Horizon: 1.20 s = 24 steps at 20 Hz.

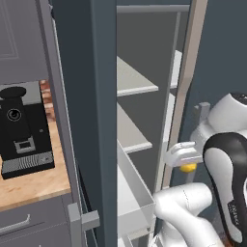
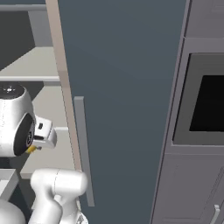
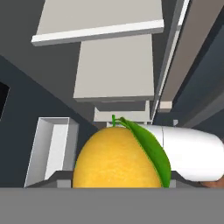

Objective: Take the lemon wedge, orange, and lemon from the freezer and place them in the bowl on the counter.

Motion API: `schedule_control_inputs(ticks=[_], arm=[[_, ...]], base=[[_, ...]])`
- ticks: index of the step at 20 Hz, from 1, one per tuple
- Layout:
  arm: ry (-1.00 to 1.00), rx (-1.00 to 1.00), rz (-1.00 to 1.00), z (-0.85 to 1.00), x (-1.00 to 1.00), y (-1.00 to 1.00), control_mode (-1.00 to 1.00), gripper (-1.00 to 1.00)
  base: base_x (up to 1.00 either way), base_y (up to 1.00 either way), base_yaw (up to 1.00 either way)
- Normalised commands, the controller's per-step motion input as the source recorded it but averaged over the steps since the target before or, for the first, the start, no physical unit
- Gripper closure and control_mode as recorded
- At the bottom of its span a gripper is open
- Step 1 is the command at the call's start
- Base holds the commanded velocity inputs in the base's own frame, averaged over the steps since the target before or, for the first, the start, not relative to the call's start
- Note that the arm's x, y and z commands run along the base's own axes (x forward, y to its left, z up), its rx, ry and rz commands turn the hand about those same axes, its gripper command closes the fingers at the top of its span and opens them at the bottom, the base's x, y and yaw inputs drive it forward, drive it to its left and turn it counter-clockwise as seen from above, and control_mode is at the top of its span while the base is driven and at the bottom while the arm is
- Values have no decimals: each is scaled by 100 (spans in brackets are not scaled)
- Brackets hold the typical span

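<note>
Yellow lemon point(image 3: 117, 158) sits clamped in my gripper point(image 1: 185, 161) near the freezer point(image 1: 87, 96) door, and bumping that door could knock it loose.

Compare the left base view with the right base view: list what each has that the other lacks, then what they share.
Left base view: a black coffee machine on the wood counter, and a white drawer low in the freezer.
Right base view: an oven window in the grey cabinet, and the long bar handle on the freezer door.
Both: the light grey shelves, the white arm, and the gripper, jaws closed on a yellow fruit, clear of the shelves.
</note>
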Motion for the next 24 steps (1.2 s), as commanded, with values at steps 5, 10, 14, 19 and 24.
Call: schedule_control_inputs(ticks=[5,10,14,19,24], arm=[[-13,-18,0,-5,-2,0,-100,100],[-27,-21,0,-1,-16,0,-100,100],[0,0,0,-1,0,0,100,100],[0,0,0,0,0,0,100,100],[0,0,0,0,0,0,100,100]], base=[[0,0,0],[0,0,0],[-63,-9,-1],[-100,-12,-4],[-100,1,-5]])
